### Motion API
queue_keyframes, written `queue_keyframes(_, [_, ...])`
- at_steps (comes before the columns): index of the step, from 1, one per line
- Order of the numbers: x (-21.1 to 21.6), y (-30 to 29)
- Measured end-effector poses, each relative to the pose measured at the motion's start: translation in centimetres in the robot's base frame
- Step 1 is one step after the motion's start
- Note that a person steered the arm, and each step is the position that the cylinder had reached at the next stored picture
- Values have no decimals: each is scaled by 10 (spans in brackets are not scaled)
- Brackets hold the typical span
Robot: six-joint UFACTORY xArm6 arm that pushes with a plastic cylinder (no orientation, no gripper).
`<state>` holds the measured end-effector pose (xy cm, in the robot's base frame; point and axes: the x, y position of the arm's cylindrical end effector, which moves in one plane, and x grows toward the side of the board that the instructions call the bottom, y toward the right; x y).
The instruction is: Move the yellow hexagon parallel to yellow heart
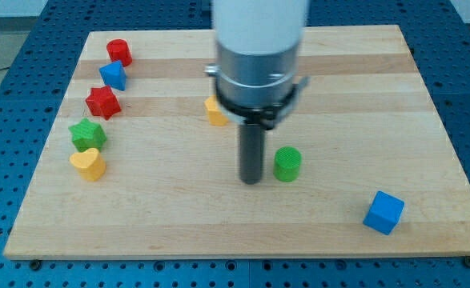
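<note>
Camera view, counter: a pale wooden board (pixel 339 72) lay on a blue perforated surface (pixel 26 32), which showed on all sides of it.
Camera view, arm: a broad white and grey housing (pixel 257 56) came down from the view's top centre and ended in a straight dark rod.
Camera view, my tip: my tip (pixel 251 181) stood on the counter near its middle, just to the view's left of the green cylinder and apart from it by a narrow gap.
Camera view, hand: the arm carried no hand, only the rod, so no spread or pinch could be told.
Camera view, yellow hexagon: the yellow hexagon (pixel 214 113) sat above and to the view's left of my tip, partly hidden behind the housing; its shape could not be fully made out.
Camera view, yellow heart: the yellow heart (pixel 88 164) lay near the counter's left edge, well apart from the yellow hexagon and lower in the view.
Camera view, left column: above the yellow heart, in rising order, stood a green star (pixel 87 134), a red star (pixel 103 102), a blue block (pixel 114 76) of unclear shape and a red cylinder (pixel 119 52).
Camera view, green cylinder: the green cylinder (pixel 287 164) stood upright.
Camera view, blue cube: the blue cube (pixel 383 212) lay alone toward the view's bottom right.
</note>
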<state>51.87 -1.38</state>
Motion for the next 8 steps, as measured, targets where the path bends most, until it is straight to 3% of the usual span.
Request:
queue_keyframes(1, [-16, 19])
queue_keyframes(3, [-15, 161])
queue_keyframes(4, [-35, 112])
queue_keyframes(5, [-105, 97])
queue_keyframes(6, [-147, 13])
queue_keyframes(7, [-149, -62])
queue_keyframes(8, [-131, -19])
